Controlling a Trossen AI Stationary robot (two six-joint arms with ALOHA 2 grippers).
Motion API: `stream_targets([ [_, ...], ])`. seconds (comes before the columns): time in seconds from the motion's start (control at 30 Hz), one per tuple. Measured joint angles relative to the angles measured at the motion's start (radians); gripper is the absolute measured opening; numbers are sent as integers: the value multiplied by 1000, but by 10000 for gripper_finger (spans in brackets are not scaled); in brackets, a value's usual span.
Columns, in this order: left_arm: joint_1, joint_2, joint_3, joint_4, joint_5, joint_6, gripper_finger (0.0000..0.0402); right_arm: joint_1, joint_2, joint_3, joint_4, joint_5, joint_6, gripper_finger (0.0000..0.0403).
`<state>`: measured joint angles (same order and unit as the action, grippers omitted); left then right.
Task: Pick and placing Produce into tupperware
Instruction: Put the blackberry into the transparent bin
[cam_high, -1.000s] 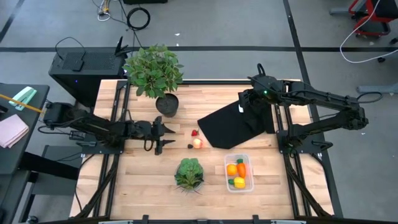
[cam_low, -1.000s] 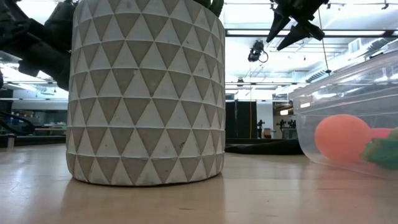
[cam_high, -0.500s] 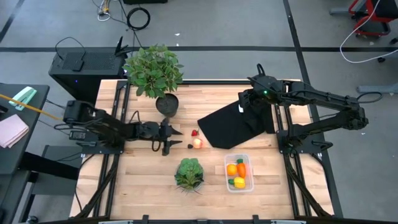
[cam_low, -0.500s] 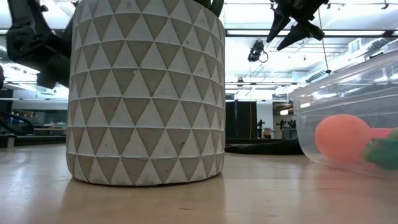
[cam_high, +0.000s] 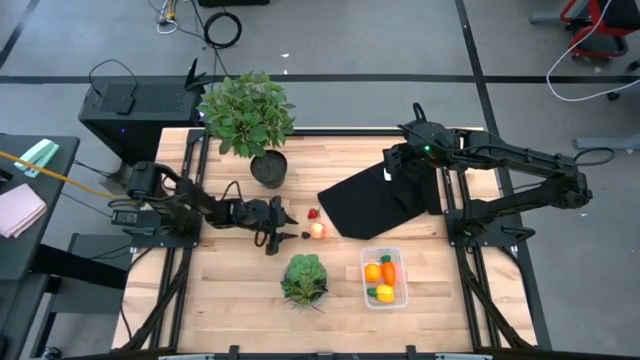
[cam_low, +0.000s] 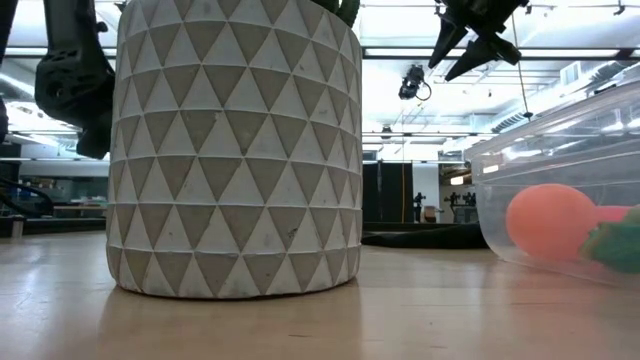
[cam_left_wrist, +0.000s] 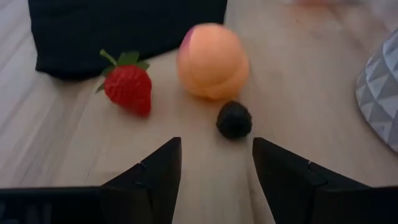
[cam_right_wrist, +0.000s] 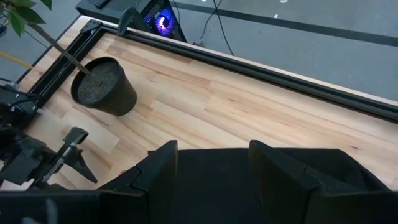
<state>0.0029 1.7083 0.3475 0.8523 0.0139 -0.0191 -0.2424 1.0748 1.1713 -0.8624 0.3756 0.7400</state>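
Observation:
My left gripper (cam_high: 284, 228) (cam_left_wrist: 214, 168) is open and low over the table, its fingers pointing at three loose pieces just ahead. These are a tiny red strawberry (cam_left_wrist: 127, 89) (cam_high: 313, 213), a pale peach-coloured ball (cam_left_wrist: 212, 60) (cam_high: 318, 230) and a small dark berry (cam_left_wrist: 234, 120) (cam_high: 305, 236), all resting on the wood. The clear tupperware (cam_high: 384, 278) (cam_low: 560, 170) stands near the table's near edge. It holds the orange ball (cam_high: 372, 272) (cam_low: 550, 221), the orange carrot (cam_high: 388, 272) and the yellow piece (cam_high: 384, 293). My right gripper (cam_high: 408, 165) (cam_right_wrist: 214, 165) waits open above the black cloth.
The black cloth (cam_high: 385, 200) (cam_left_wrist: 124, 31) lies just beyond the loose pieces. The leafy green plant (cam_high: 304, 278) sits left of the tupperware, in a grey triangle-patterned pot (cam_low: 235, 150) (cam_left_wrist: 380, 93) close to my left gripper. The other potted plant (cam_high: 262, 140) (cam_right_wrist: 102, 86) stands toward the far edge.
My left gripper has moved steadily toward the table's right, closing on the strawberry, the dark berry and the peach ball, and it stays open. The right arm and all the objects have kept still.

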Motion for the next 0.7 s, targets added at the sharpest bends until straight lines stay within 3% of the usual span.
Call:
stream_targets([
  [0.7,-28,7,39,5,-6,83,207,0,0,0,3,-4,-7,205],
])
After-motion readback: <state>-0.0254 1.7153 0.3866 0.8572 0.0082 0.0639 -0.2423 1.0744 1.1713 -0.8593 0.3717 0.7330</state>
